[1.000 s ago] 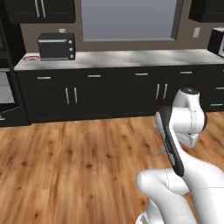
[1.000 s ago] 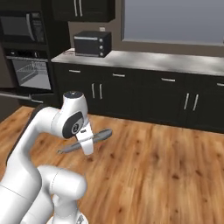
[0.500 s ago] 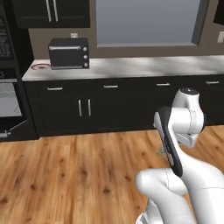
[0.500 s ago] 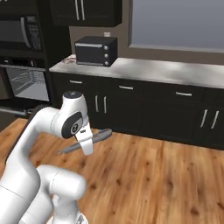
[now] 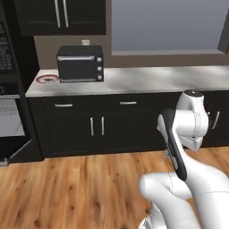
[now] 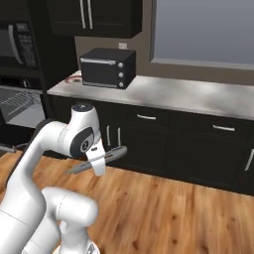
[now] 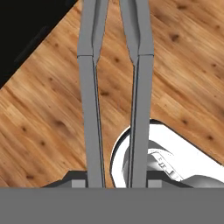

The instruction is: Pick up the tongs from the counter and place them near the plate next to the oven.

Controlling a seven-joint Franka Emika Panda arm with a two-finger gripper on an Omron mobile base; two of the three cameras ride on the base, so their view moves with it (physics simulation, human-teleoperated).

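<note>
Low over the wood floor, the tongs point(image 7: 114, 96) were held in the clamped gripper point(image 7: 113, 183), well short of the far-left plate point(image 5: 47, 79); they could be swung into cabinets.

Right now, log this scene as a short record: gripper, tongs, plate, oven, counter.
gripper: shut on the tongs, carried above the wood floor
tongs: held clear of the counter, both arms running away from the hand
plate: at the counter's left end, left of the black toaster oven
oven: left of the counter, its rack visible
counter: pale stone over dark cabinets
task: tongs not yet placed near the plate
</note>
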